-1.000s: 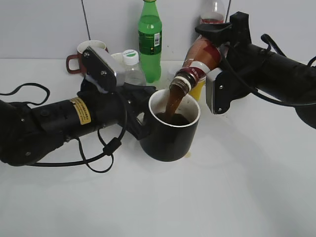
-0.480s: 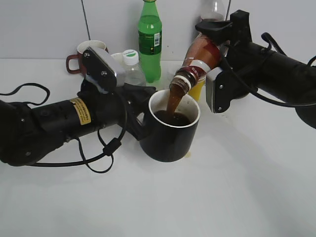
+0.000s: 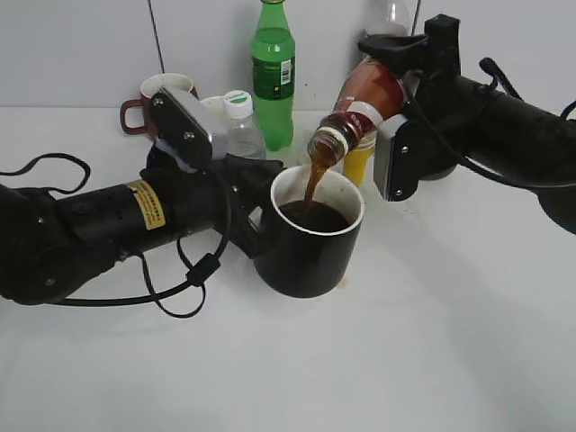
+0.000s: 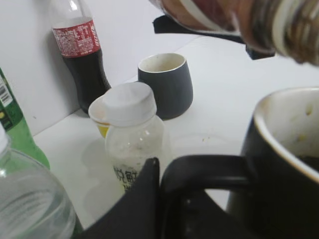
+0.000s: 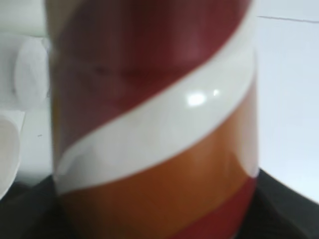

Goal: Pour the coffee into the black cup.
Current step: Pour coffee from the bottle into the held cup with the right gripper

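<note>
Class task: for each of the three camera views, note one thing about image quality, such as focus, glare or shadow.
Exterior view: sharp, even lighting, only a soft shadow under the black cup. Left wrist view: the coffee bottle neck at top is blurred from closeness, while the grey cup behind is clear. Right wrist view: the bottle's label fills the frame, out of focus, with small glare spots on its white band.

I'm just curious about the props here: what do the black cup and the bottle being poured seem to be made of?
The black cup looks like glazed ceramic: glossy black outside, white inside, thick rim and handle. The coffee bottle seems clear plastic under a glossy printed sleeve, with a ridged neck; glass can't be ruled out.
</note>
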